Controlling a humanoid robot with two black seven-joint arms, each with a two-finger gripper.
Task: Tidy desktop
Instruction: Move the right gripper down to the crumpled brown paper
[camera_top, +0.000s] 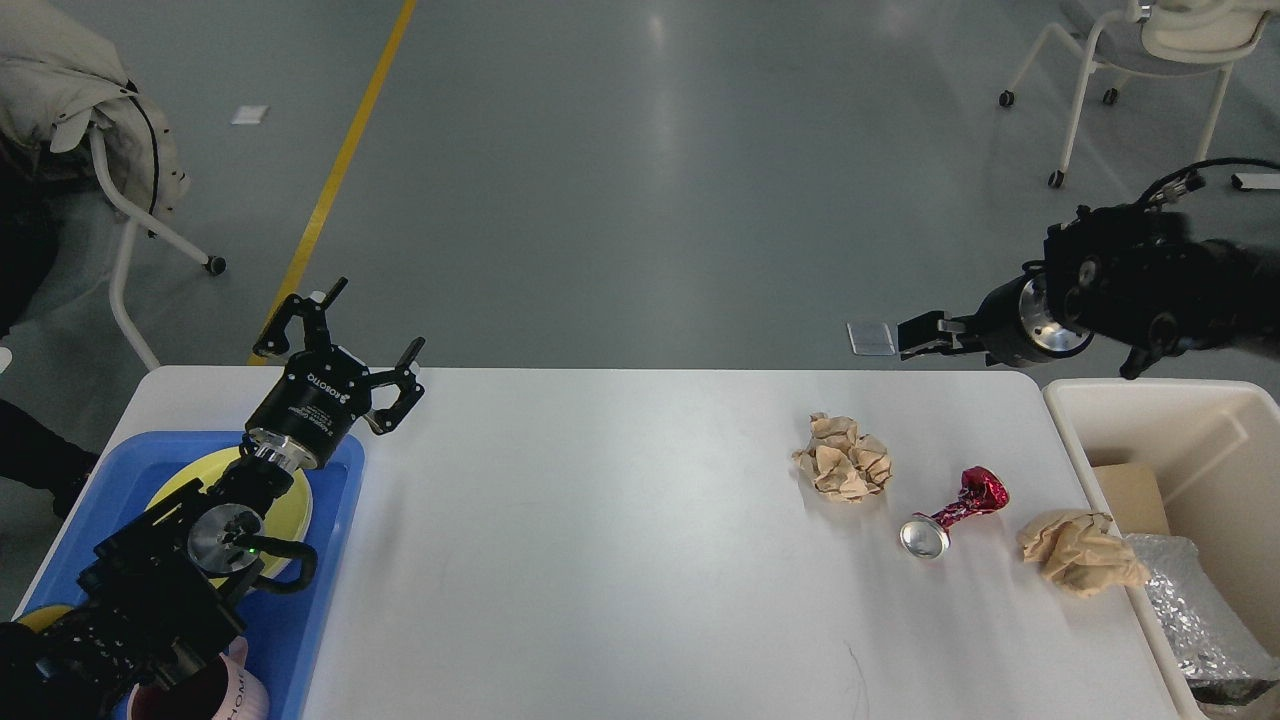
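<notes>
So the desk (620, 540) fills most of the head view, a big white top with rounded corners. Left hand (365, 335) is hovering over the far left corner of it, just past the blue tray (300, 620), and its fingers (300, 320) are spread wide with nothing between them. Not touching anything as far as I can see.

Right hand (915, 335) is up over the far right part of the desk, pointing left, held high above the top. It's seen side-on and dark, so I can't tell if the fingers are apart or together. Nothing visibly in it.

Stuff on the desk, all toward the right side: a crumpled brown paper ball (843, 457), a crushed red can (955, 512) lying on its side with the silver end facing near, and a second paper wad (1080, 552) right at the right edge, touching or just beside the cream bin (1100, 420). The can sits between the two papers, apart from both.

Bin has a piece of cardboard (1130, 495) and some silvery foil (1190, 610) in it. Tray on the left holds a yellow plate (295, 500), partly hidden by the arm, and there's a pink cup (235, 695) at the near end.
</notes>
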